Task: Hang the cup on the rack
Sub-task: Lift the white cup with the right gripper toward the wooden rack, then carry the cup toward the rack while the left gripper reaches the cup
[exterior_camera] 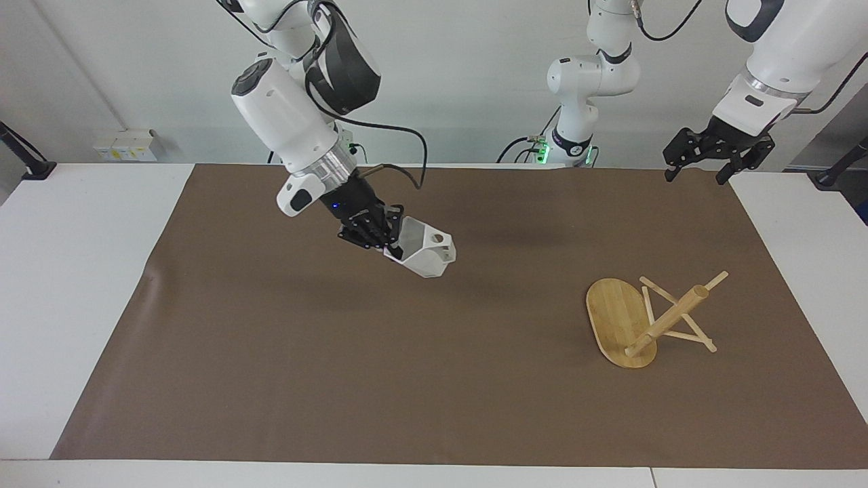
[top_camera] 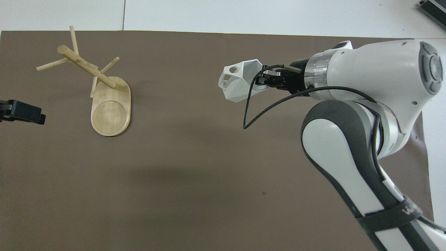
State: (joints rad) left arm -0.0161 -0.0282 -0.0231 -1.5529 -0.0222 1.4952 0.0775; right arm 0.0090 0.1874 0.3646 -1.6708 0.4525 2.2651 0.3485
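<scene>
Carry step: right end effector (exterior_camera: 388, 238) clamping cup (exterior_camera: 426, 252) midair over surface centre; next, threading handle onto rack (exterior_camera: 647, 318) peg. Left end effector (exterior_camera: 702, 165) waiting, fingers spread, empty.

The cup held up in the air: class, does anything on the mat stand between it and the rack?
Nothing visible does. The right gripper holds the cup over bare brown mat; the rack stands toward the left arm's end. The left gripper waits, open.

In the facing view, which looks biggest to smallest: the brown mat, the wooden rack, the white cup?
1. Brown mat, by far.
2. Rack, on the mat.
3. Cup, held up by the right gripper; raised, so its rank below the rack is less sure.
</scene>
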